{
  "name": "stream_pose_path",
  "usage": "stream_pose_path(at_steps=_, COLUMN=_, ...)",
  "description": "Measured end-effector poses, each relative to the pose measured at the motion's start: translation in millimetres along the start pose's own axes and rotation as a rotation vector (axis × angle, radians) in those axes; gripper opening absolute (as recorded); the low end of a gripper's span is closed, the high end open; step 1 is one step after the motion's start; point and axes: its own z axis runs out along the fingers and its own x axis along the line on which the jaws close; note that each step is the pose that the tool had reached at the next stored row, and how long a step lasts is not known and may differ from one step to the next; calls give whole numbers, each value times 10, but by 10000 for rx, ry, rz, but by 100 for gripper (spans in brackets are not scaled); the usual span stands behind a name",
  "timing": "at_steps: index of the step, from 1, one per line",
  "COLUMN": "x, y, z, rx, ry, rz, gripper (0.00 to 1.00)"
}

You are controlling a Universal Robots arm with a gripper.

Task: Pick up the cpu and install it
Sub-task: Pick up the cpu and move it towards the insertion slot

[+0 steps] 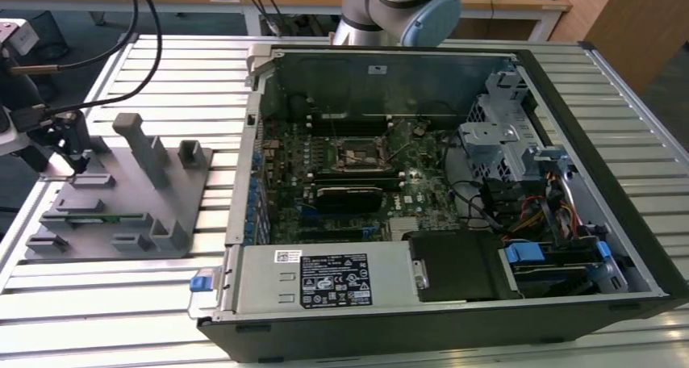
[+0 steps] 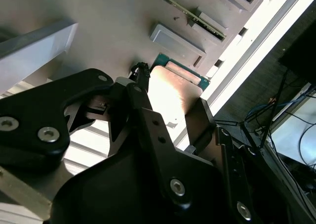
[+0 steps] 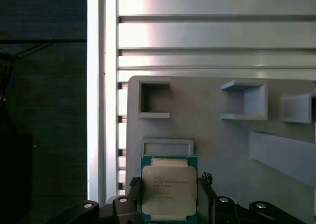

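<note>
Exterior high; wrist views near cpu (image 3: 169,189) (image 2: 170,93)

Slatted metal table (image 1: 108,319) carries a grey, perhaps plastic, holder plate (image 1: 210,186) and open computer case (image 1: 431,81).

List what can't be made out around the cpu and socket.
cpu: first wrist view, one edge is cut off by the picture's edge, at the claw.
cpu top: second wrist view, glare washes it out and the claw covers part of it.
socket: exterior view, too small to tell its latch or pins.
</note>
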Motion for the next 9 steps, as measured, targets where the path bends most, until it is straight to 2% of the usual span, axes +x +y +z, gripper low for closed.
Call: stream_pose_path(at_steps=9, x=1, y=6, z=-78, rx=0, ry=-3, rz=0, gripper=54)
